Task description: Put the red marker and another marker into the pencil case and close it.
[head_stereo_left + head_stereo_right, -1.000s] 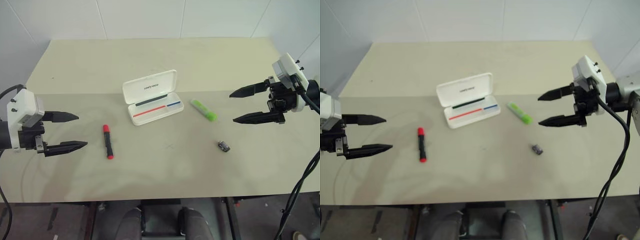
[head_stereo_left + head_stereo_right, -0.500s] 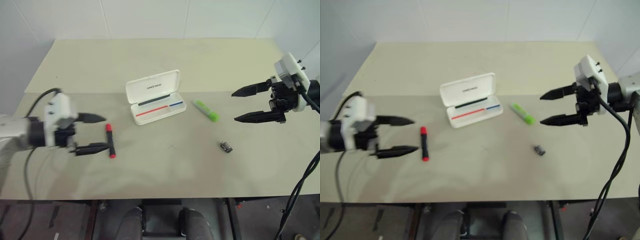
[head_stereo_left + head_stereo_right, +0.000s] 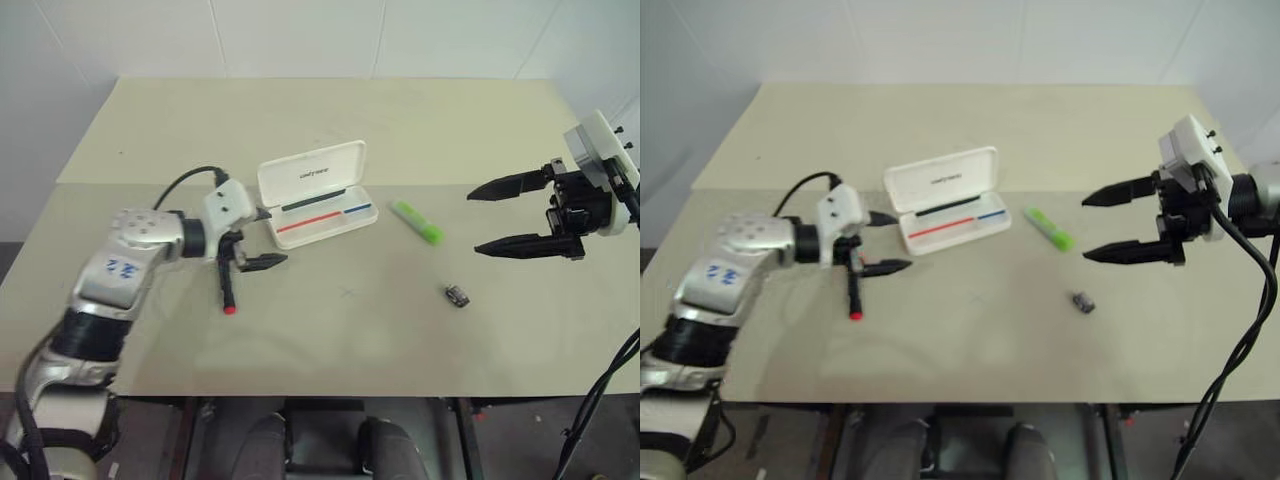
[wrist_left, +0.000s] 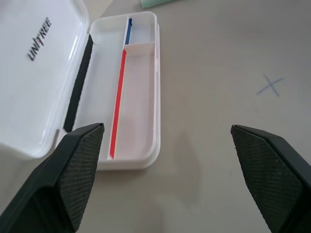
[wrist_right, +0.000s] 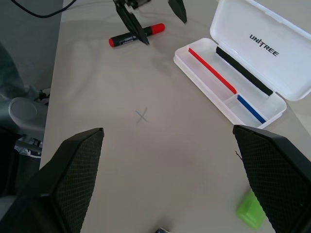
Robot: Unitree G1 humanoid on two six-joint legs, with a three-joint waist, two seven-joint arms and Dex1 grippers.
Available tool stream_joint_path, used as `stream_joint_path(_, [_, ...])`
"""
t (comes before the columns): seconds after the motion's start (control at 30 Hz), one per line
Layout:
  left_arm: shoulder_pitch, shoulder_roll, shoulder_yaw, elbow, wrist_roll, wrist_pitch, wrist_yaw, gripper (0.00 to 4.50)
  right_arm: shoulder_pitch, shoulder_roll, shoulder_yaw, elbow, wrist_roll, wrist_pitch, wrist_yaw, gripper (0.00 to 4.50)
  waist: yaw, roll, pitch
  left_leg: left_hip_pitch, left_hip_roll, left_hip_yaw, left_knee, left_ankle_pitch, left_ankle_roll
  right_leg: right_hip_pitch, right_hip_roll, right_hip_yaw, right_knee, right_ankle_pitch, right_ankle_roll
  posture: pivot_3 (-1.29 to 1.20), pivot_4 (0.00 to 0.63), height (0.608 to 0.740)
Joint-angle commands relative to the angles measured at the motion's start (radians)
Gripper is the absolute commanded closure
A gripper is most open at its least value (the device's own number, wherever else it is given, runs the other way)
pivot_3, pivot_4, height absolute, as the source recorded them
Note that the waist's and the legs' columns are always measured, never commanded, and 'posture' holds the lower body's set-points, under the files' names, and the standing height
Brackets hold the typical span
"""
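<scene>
The red marker (image 3: 229,290) lies on the table left of centre, its far end tucked under my left gripper (image 3: 262,238). That gripper is open and empty, above the marker, its fingers pointing at the pencil case (image 3: 318,193). The case lies open, lid (image 4: 39,68) tipped back, with red and blue stripes in its tray (image 4: 138,92). Another marker, a lime-green highlighter (image 3: 416,221), rests to the right of the case. My right gripper (image 3: 474,223) hangs open and empty further right, above the table, apart from the highlighter. The right wrist view looks across at the case (image 5: 243,73) and red marker (image 5: 136,35).
A small dark grey object (image 3: 457,295) sits on the table in front of the highlighter. A blue cross (image 5: 142,116) is drawn on the tabletop near the middle. The beige table (image 3: 330,340) ends at a white wall behind.
My left arm has swung in from the table's left side toward the centre and now hovers over the red marker, fingers toward the case. The right gripper stays where it was.
</scene>
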Motion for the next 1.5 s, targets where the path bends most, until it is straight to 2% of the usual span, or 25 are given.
stream_joint_path(0.03, [-0.056,-0.054,-0.012,0.043,0.034,-0.028,0.024,0.03,-0.005,0.002,-0.051,-0.020,0.002,0.006,0.036,0.00,0.000,0.000,0.000,0.000,0.000,0.000,0.002,-0.001,0.000,0.001,0.000,0.000,0.000,0.000,0.000,0.00,0.150,0.740])
stream_joint_path(0.37, [-0.175,-0.199,-0.089,0.281,0.158,-0.085,0.049,0.03,-0.003,0.024,-0.066,-0.037,-0.007,0.015,0.019,0.00,0.000,-0.001,0.000,0.000,0.000,-0.001,0.007,-0.004,0.002,0.004,0.000,-0.001,0.000,0.000,0.001,0.00,0.150,0.740])
stream_joint_path(0.7, [-0.230,-0.281,-0.097,0.451,0.217,-0.090,0.069,0.03,0.029,0.027,-0.102,-0.075,-0.004,0.037,-0.009,0.00,0.003,-0.001,0.000,0.000,0.000,-0.001,0.008,-0.004,0.002,0.004,0.000,-0.001,-0.001,0.000,0.001,0.00,0.150,0.740])
stream_joint_path(0.8, [-0.250,-0.290,-0.087,0.492,0.229,-0.085,0.091,0.65,0.038,0.029,-0.111,-0.082,-0.007,0.041,-0.012,0.00,0.006,-0.001,0.000,0.000,0.000,-0.002,0.008,-0.004,0.002,0.004,0.000,-0.001,0.000,0.000,0.001,0.00,0.150,0.740])
stream_joint_path(0.87, [-0.252,-0.290,-0.088,0.496,0.232,-0.091,0.091,1.24,0.037,0.031,-0.115,-0.085,-0.008,0.043,-0.014,0.00,0.009,-0.001,0.000,0.000,0.000,-0.002,0.008,-0.004,0.002,0.004,0.000,-0.001,0.000,0.000,0.002,0.00,0.150,0.740])
stream_joint_path(1.07, [-0.229,-0.284,-0.079,0.465,0.235,-0.100,0.077,3.33,0.031,0.038,-0.113,-0.084,-0.011,0.043,-0.019,0.00,0.009,-0.001,0.000,0.000,0.000,-0.002,0.008,-0.004,0.002,0.004,0.000,-0.001,-0.001,0.000,0.002,0.00,0.150,0.740])
stream_joint_path(1.17, [-0.183,-0.259,-0.074,0.382,0.226,-0.120,0.047,4.31,0.030,0.040,-0.113,-0.084,-0.014,0.042,-0.021,0.00,0.008,-0.001,0.000,0.000,0.000,-0.002,0.008,-0.004,0.002,0.005,0.000,-0.001,-0.001,0.000,0.002,0.00,0.150,0.740])
stream_joint_path(1.2, [-0.167,-0.249,-0.072,0.350,0.223,-0.123,0.036,4.47,0.030,0.041,-0.114,-0.085,-0.015,0.042,-0.022,0.00,0.007,-0.001,0.000,0.000,0.000,-0.002,0.008,-0.004,0.002,0.005,0.000,-0.001,-0.001,0.000,0.002,0.00,0.150,0.740])
stream_joint_path(1.33, [-0.015,-0.125,-0.034,0.089,0.164,-0.120,-0.074,4.47,0.036,0.032,-0.124,-0.082,-0.018,0.042,-0.022,0.00,-0.007,-0.001,0.000,0.000,0.001,-0.002,0.006,-0.004,0.002,0.004,0.000,-0.001,-0.002,0.000,0.002,0.00,0.150,0.740])
stream_joint_path(1.5, [0.115,-0.032,0.006,-0.100,0.100,-0.132,-0.143,4.47,0.041,0.036,-0.129,-0.080,-0.025,0.043,-0.026,0.00,-0.005,-0.001,0.000,0.000,0.001,-0.002,0.007,-0.005,0.002,0.005,0.000,-0.001,-0.002,0.000,0.002,0.00,0.150,0.740])
